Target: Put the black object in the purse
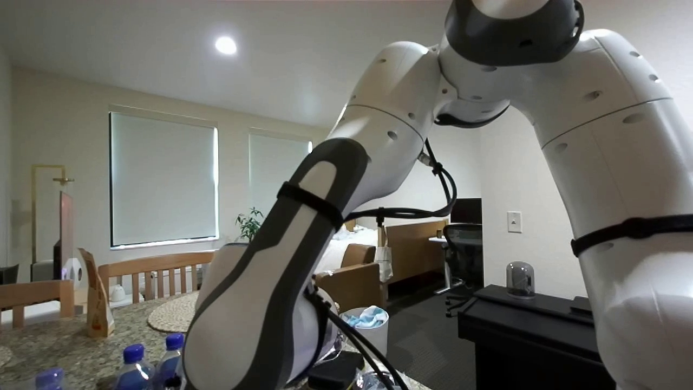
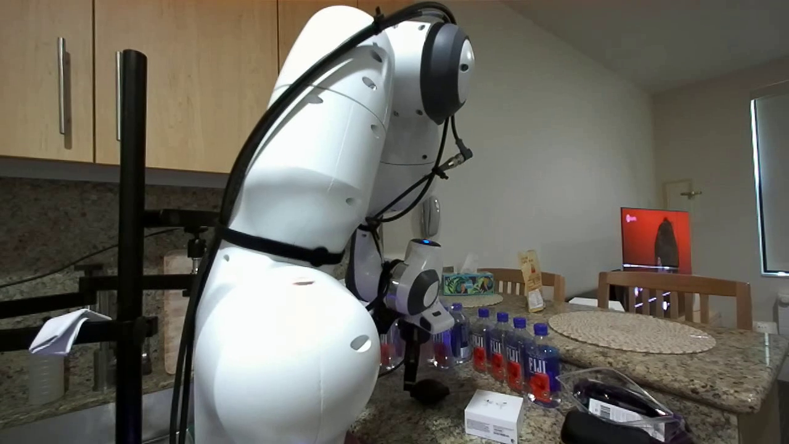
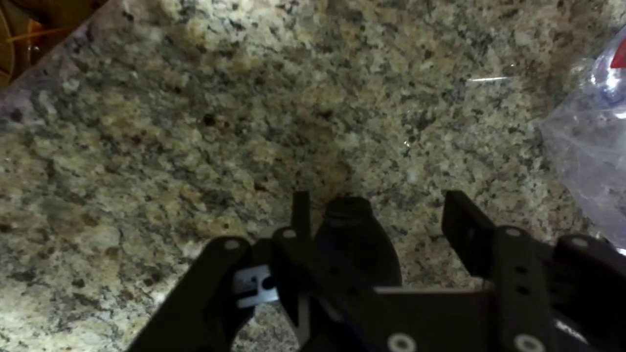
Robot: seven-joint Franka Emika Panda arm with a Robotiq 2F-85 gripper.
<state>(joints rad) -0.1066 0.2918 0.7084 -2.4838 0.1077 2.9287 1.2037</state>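
Observation:
The black object point(image 2: 429, 391) is a dark rounded bulb lying on the granite counter, seen in an exterior view. In the wrist view the same black object point(image 3: 364, 247) has a narrow, ringed neck and a wider body; its lower part is hidden behind the gripper. My gripper point(image 3: 376, 215) is open, with the black object between its fingers, nearer the left finger. A gap shows between the object and the right finger. In an exterior view the gripper point(image 2: 411, 373) points down at the counter beside the object. I cannot make out a purse in any view.
Several water bottles point(image 2: 516, 351) stand in a row behind the gripper. A white box point(image 2: 494, 415) sits to the right of the black object. A clear plastic package point(image 2: 622, 394) and a black case point(image 2: 598, 428) lie farther right. A bottle point(image 3: 611, 73) shows at the wrist view's right edge.

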